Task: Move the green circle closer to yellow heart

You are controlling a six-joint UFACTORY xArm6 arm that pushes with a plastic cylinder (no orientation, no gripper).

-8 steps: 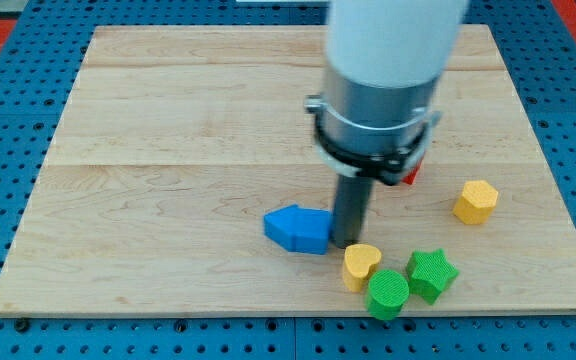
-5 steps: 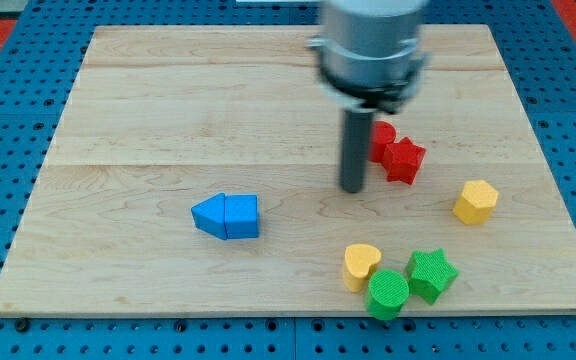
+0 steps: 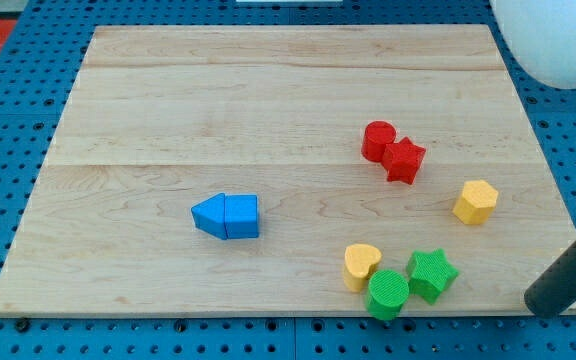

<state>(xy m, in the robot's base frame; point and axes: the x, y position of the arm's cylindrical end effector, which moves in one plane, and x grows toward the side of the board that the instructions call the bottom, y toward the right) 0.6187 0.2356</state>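
On your pale wooden bench (image 3: 168, 110), two blue plastic blocks (image 3: 226, 216) sit touching, left of centre. Right of centre, a red plastic cylinder (image 3: 377, 140) touches a red plastic star (image 3: 404, 160). A yellow plastic hexagon (image 3: 475, 201) stands alone near the right edge. A green plastic star (image 3: 432, 274) sits at the near edge.

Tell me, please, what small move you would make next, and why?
Probably none beyond staying clear: the green circle already touches the yellow heart, with the green star against its other side. My tip sits at the board's lower-right edge, apart from every block.
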